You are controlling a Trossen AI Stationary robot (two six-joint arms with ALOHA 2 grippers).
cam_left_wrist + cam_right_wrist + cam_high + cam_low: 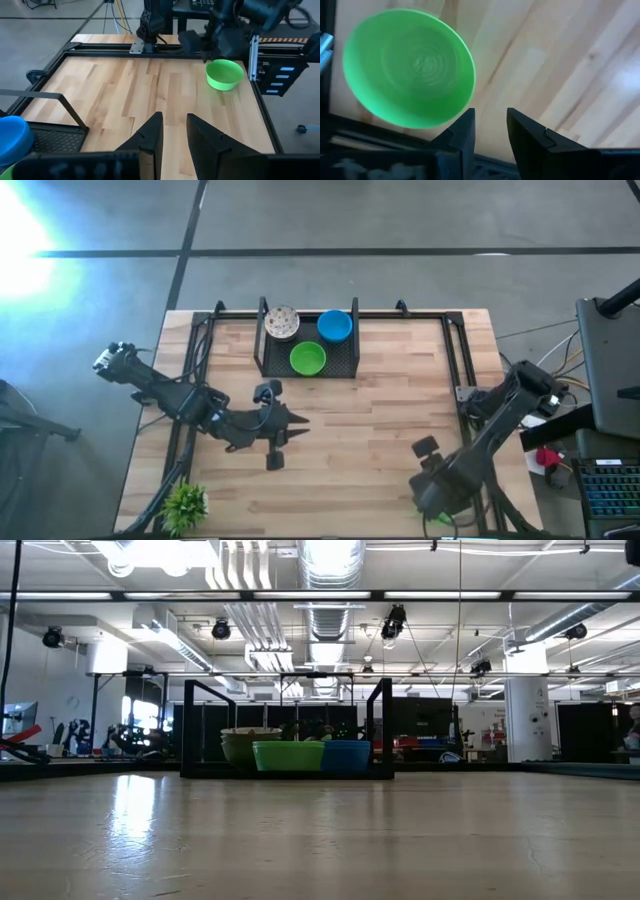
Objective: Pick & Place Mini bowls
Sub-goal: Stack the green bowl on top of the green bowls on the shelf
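1. Right claw [489, 132] is at the desk's near right corner, fingers parted a little with nothing between them; a green mini bowl [409, 67] is lying just beside the fingertips, right at the desk edge. It is blurred there, so I can't tell whether the claw is resting or moving.
2. In the left wrist view that same green mini bowl [224, 74] is showing on the bare wood just under the right arm, well apart from the tray.
3. Left claw [172, 137] is hanging over the middle of the desk [380, 415], fingers part-open, gripping nothing, pointing toward the right side.
4. Small potted plant [184, 505] is standing at the near left corner, out of the way.
5. Far edge: black wire tray [345, 365] is holding a speckled white bowl [281, 323], a blue bowl [335, 326] and another green bowl [307, 359], close together.
6. Handling guess: these bowls are looking like light, stiff plastic with a smooth, slippery wall; likely sliding or tipping if nudged. Best hold is pinching the thin rim, one finger inside and one outside.
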